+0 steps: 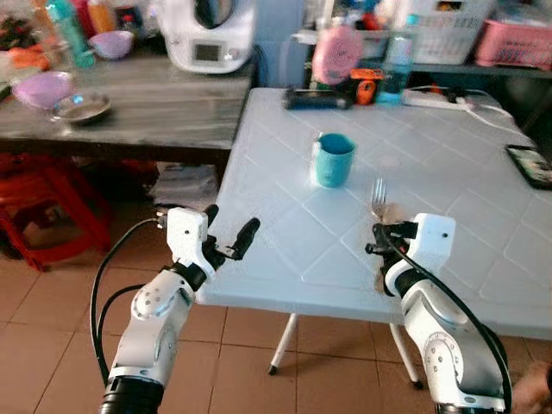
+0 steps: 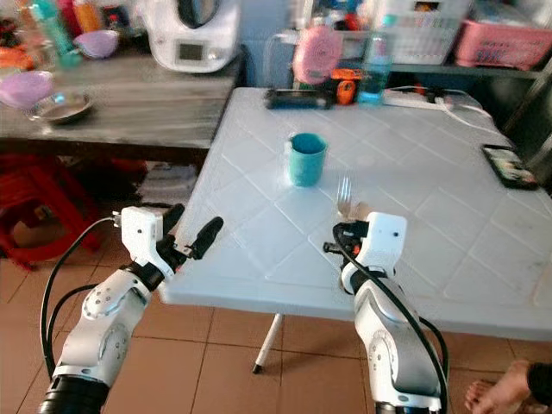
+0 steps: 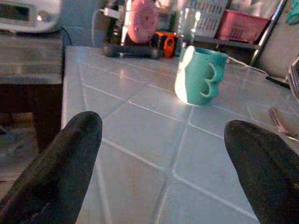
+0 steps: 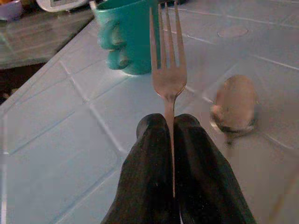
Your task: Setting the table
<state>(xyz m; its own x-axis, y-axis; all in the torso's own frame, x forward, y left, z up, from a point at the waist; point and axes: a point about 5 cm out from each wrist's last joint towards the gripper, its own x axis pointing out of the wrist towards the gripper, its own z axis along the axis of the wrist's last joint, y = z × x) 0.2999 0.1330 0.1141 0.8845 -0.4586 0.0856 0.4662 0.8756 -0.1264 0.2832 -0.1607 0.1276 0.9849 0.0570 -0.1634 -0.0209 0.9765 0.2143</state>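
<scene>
Head views were lit pretty evenly, soft daylight, with pale sheen on the white table [image 1: 448, 164] and no hard shadows; under the wooden counter [image 1: 147, 108] it went dark. Everything looked a bit soft, the far shelf clutter most of all. Wrist views were dimmer and bluish: the fork [image 4: 167, 70] was sharp, the spoon [image 4: 233, 105] smeared, and the left gripper's fingers [image 3: 60, 168] were big, blurry dark blobs

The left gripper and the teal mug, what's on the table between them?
Nothing: in the left wrist view only bare table lies between the open left gripper and the teal mug.
</scene>
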